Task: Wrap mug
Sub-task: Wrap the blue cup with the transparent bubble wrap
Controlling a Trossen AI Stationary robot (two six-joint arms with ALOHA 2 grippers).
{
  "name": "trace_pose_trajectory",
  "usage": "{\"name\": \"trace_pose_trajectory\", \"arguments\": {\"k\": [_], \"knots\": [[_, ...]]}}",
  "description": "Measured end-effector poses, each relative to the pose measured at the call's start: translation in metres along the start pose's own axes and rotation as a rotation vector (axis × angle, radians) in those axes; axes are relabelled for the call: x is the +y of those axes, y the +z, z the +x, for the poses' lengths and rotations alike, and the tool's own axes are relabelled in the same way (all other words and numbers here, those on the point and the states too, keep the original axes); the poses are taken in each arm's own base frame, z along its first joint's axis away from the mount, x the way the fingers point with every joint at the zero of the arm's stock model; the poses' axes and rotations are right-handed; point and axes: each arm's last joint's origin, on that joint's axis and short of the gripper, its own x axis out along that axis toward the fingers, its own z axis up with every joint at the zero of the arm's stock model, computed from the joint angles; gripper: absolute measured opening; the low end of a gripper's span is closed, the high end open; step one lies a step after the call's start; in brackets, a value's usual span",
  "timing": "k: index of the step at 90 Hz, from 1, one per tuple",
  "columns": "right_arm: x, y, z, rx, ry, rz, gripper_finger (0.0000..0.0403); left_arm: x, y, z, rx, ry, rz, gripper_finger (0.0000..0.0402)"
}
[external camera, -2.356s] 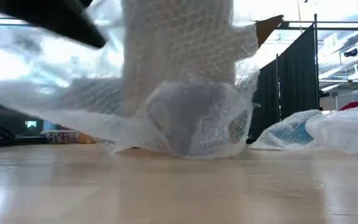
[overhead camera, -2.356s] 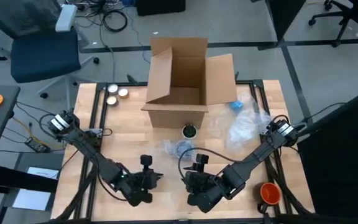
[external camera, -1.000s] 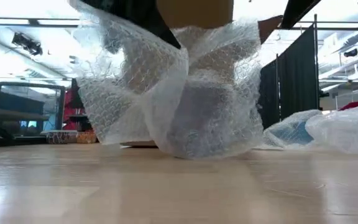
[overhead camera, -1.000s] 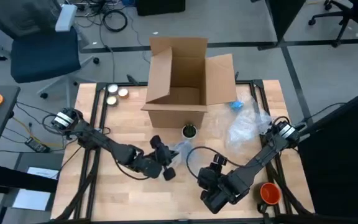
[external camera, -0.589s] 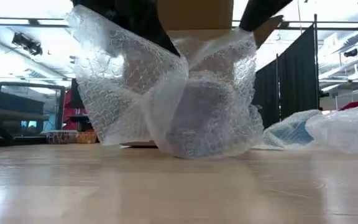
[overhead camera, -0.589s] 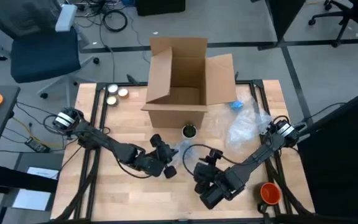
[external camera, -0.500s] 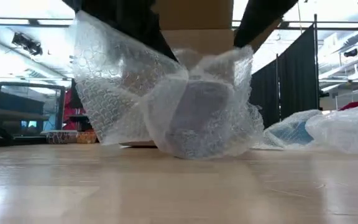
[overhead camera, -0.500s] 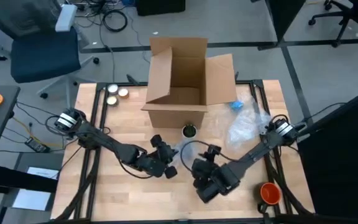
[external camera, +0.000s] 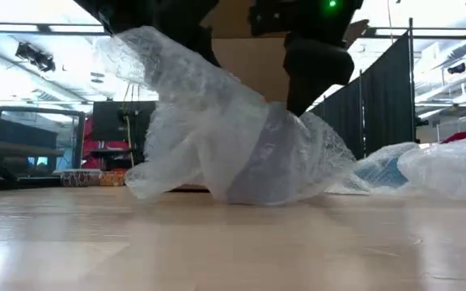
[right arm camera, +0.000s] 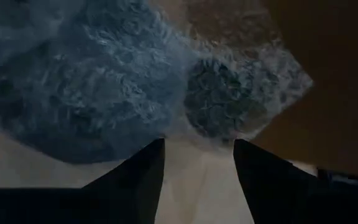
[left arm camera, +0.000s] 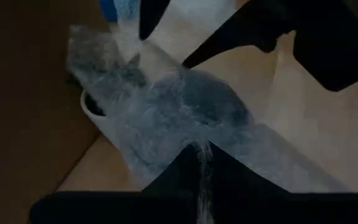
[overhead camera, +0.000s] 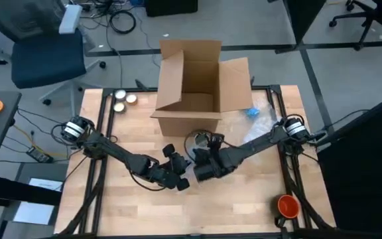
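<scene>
— Pale wood, that surface [overhead camera: 244, 199]?
— Yes, with an open cardboard box [overhead camera: 192, 89] at its far edge, flaps up.
— And the mug?
— The mug [external camera: 269, 166] sits mid-surface just in front of the box, under a sheet of bubble wrap [external camera: 192, 113] that rises in a loose peak to one side.
— The arms?
— Both meet over it. The left hand [left arm camera: 201, 171] has its fingers pinched together on an edge of the wrap. The right hand [right arm camera: 196, 168] hovers right beside the bundle, fingers spread apart and empty.
— Anything smaller?
— More crumpled wrap [overhead camera: 260, 133] to the right, and an orange cup [overhead camera: 288, 206] near the front right corner.
</scene>
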Motion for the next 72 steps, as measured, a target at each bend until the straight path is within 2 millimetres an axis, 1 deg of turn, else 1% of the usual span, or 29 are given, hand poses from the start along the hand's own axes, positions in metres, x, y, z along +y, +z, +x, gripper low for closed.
{"name": "trace_pose_trajectory", "arguments": {"k": [15, 28, 39, 46, 60, 72], "knots": [[0.001, 0.001, -0.002, 0.001, 0.027, -0.050, 0.0169, 0.000, 0.002, -0.002, 0.007, -0.033, 0.004, 0.0000], [-0.002, 0.005, -0.015, -0.001, 0.038, -0.104, 0.0169, -0.002, 0.008, -0.006, 0.016, -0.103, -0.014, 0.0000], [-0.005, 0.016, -0.031, -0.057, 0.058, -0.101, 0.0169, -0.001, 0.022, -0.015, 0.029, -0.231, -0.049, 0.0000], [-0.004, 0.021, -0.036, -0.100, 0.071, -0.100, 0.0169, 0.001, 0.033, -0.020, 0.051, -0.331, -0.058, 0.0000], [-0.002, 0.023, -0.037, -0.116, 0.111, -0.145, 0.0169, 0.010, 0.053, -0.033, 0.105, -0.467, -0.047, 0.0000], [-0.003, 0.024, -0.035, -0.106, 0.118, -0.153, 0.0169, 0.015, 0.062, -0.038, 0.169, -0.502, -0.026, 0.0000]]}}
